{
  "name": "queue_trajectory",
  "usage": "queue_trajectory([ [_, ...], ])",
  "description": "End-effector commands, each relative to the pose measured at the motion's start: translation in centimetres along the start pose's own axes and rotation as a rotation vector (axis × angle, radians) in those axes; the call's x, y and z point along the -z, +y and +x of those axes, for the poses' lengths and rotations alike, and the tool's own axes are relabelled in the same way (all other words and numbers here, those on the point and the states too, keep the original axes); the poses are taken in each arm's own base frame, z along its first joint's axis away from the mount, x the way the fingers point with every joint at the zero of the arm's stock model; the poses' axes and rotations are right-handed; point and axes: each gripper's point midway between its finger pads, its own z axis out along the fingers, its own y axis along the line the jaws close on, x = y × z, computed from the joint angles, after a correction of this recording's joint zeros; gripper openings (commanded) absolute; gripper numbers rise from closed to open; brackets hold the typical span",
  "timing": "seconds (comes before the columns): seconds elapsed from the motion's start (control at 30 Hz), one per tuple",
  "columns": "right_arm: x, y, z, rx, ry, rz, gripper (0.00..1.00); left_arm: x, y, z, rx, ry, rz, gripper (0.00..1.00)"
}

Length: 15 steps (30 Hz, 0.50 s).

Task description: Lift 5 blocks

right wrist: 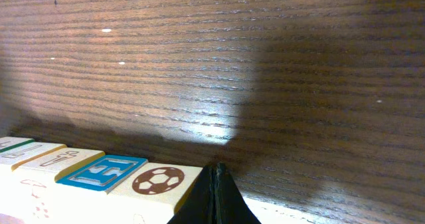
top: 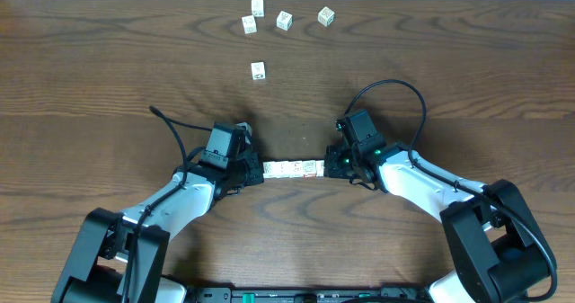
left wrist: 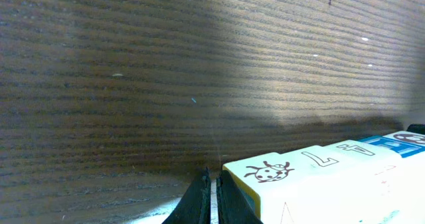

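Row of blocks: white cubes set end to end in one straight line on the wooden table. It is the reference for everything below.

- Left gripper: at the row's left end, fingers brought together, tips meeting the end cube. Nothing sits between the fingers.
- Right gripper: at the row's right end, fingers also pressed together, tips against the last cube. The row is pinned between the two closed tips.
- Left wrist view: gripper shows only a hairline seam between its dark fingers. The row runs away to the right of it. Top faces read a ladybird, a "7", then blue-framed prints.
- Right wrist view: gripper shows fingers tight together. The row runs off to the left of it. Tops show a brown football, a blue-framed mark, a faint outline and a green edge.
- At least four tops count along the row; the exact number is unclear.
- Cannot tell whether the row rests on the table or is just clear of it.
- Lone cube: beyond the row's left half, well apart.
- Cluster of four cubes: farther beyond the row, near the table's far edge.
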Motion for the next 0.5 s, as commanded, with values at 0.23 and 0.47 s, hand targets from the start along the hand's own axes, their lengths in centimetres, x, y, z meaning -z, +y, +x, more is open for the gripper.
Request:
queue_trajectory([
  [0.23,-0.6,-0.9,1.5,0.145,0.068,0.019,0.01,0.0,-1.3,0.2,-0.028,0.024,0.062,0.07],
  [0.47,-0.5,-2.3,1.6,0.225,0.079,0.072,0.01,0.0,-1.3,0.2,-0.028,0.024,0.062,0.07],
])
